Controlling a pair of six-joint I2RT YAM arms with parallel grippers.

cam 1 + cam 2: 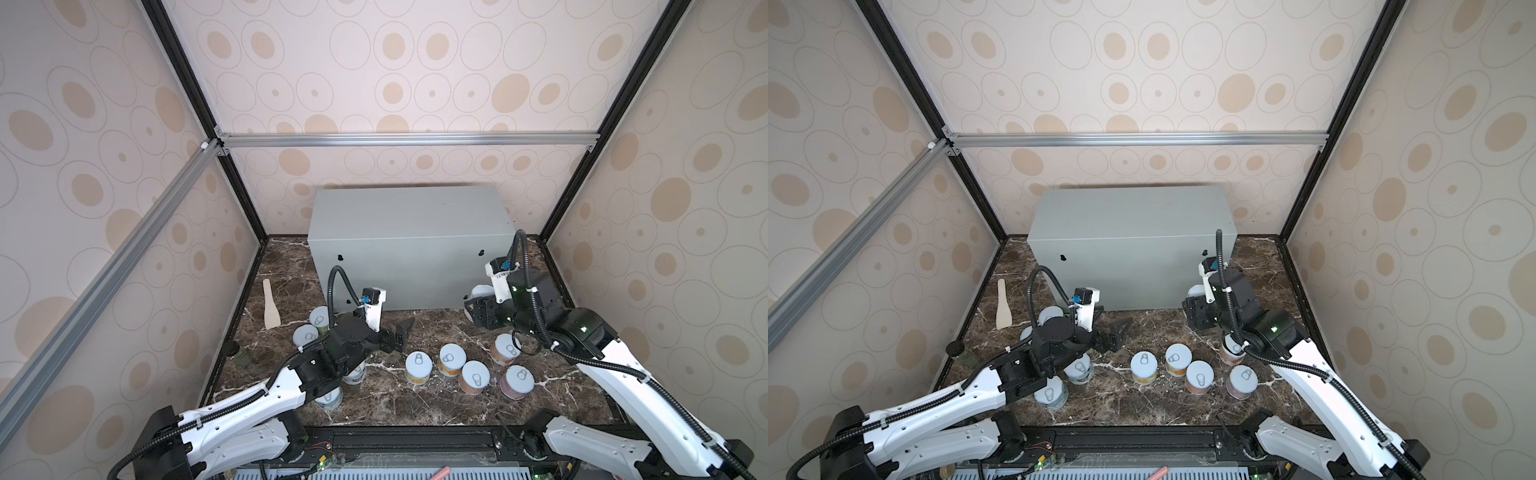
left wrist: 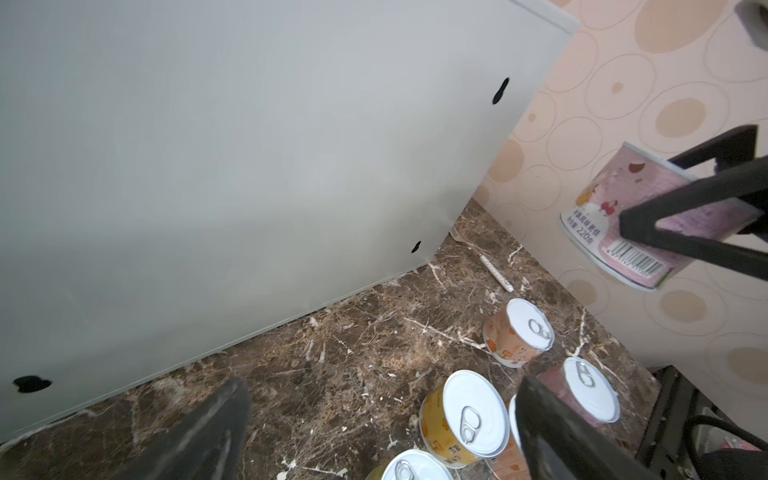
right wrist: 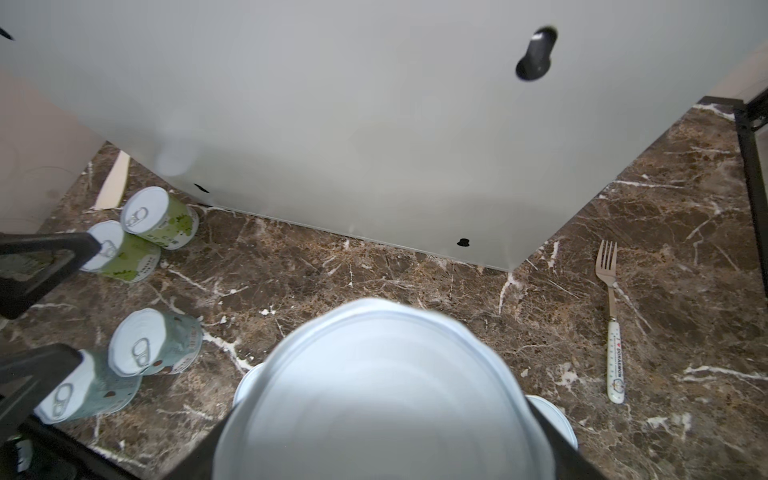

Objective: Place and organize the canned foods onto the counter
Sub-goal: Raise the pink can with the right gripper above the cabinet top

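So the right hand (image 1: 478, 306) is clamped on a pink can (image 2: 602, 195), lid roughly up, hanging just in front of the grey box (image 1: 407, 249) near its lower right corner. The box top sits above and behind it, so I'd guess up first, then in. The left hand (image 1: 400, 334) is spread wide and empty. Box top's bare; the other cans (image 1: 452, 358) stand on the marble desk (image 1: 415, 415).
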